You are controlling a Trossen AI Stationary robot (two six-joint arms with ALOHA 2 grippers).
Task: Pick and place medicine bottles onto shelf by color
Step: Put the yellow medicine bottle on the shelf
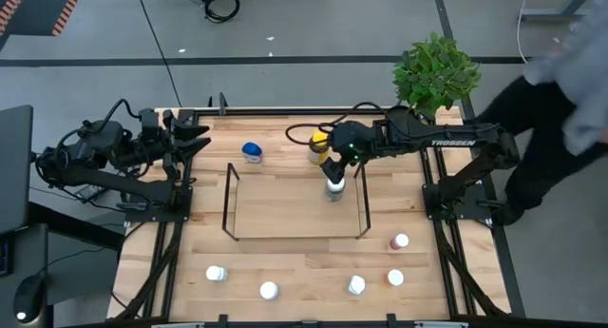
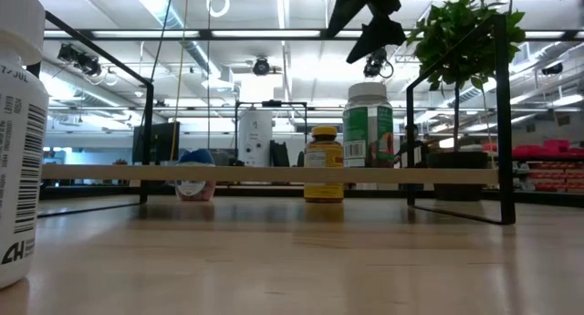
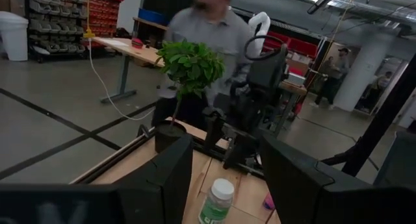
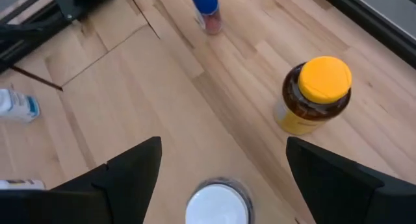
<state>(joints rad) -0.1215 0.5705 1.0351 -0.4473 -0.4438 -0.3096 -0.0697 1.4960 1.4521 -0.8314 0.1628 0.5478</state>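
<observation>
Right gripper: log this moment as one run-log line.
right gripper: open, above white-capped bottle on shelf | amber bottle: beside shelf | left gripper: waiting at table's left

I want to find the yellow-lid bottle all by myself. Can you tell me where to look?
Find the low black wire shelf in the middle of the wooden table. Look just past its far edge, beside the right hand. There stands the amber bottle, brown, the only one with a yellow cap; the others have white or blue caps.
</observation>
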